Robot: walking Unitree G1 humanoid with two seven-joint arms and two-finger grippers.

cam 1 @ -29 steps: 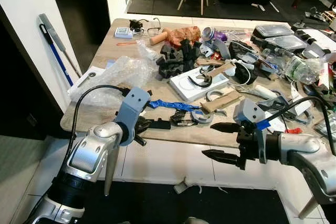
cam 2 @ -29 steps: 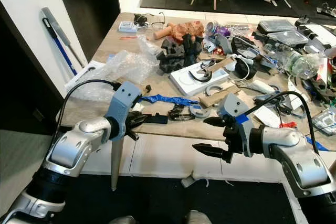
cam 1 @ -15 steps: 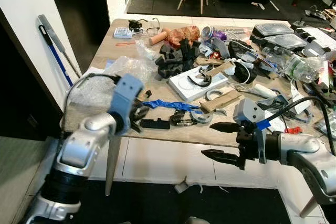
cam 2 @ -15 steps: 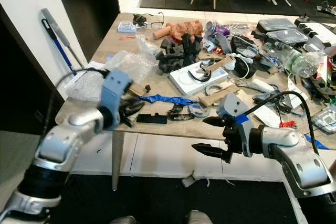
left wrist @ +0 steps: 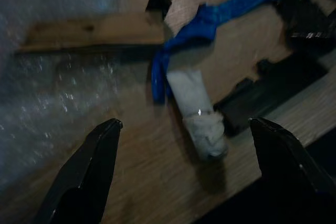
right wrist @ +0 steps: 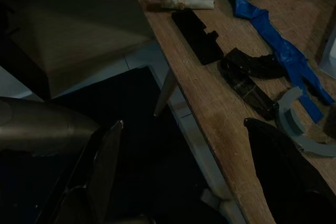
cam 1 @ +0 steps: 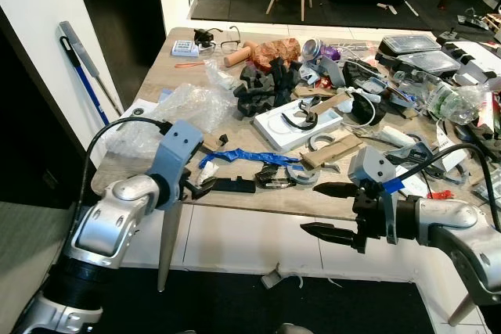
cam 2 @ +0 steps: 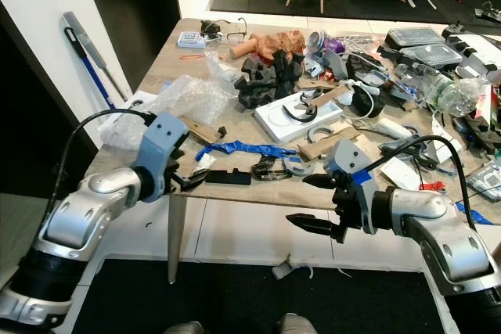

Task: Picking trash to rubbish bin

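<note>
My left gripper (left wrist: 181, 174) has drawn back from the table's (cam 1: 156, 84) front edge, fingers wide, empty; rolled paper scrap (left wrist: 197, 116) lies there ungrasped; right gripper (cam 1: 333, 210) hangs spread, idle; pick pending.

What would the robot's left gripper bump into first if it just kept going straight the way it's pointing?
Probably the small white roll lying at the near table edge. The left gripper is open, and the roll sits between its fingers just ahead, with the blue tape strip behind it. Depth is hard to judge, so it might touch the tabletop first.
</note>
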